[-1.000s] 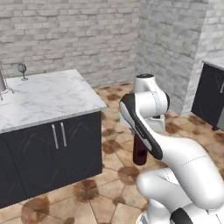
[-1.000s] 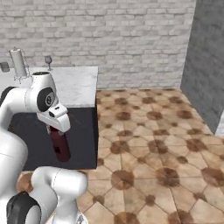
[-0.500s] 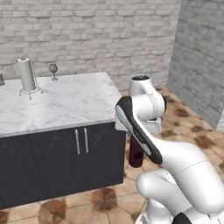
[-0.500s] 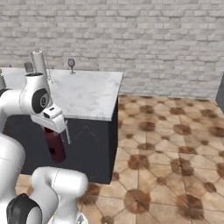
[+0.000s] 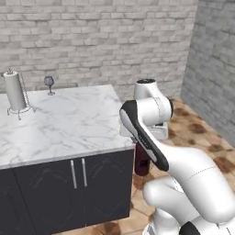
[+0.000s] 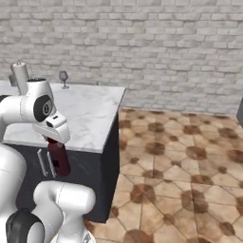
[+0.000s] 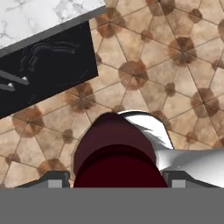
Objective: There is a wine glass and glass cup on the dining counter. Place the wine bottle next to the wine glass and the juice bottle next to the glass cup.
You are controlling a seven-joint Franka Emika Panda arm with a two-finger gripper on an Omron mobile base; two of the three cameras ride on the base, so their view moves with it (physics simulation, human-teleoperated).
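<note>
Gripper (image 7: 114,178) clamping juice bottle (image 6: 60,159), hanging beside dining counter (image 5: 69,128); wine glass (image 5: 49,84) w/o any bottle yet

Juice bottle (image 5: 141,166) top hidden behind forearm; paper-towel roll (image 6: 20,76) partly behind arm — dining counter (image 5: 69,124) cut off at left edge.

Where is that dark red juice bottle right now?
The juice bottle hangs in the gripper beside the dining counter, below its marble top and above the tiled floor, in front of the dark cabinet.
</note>
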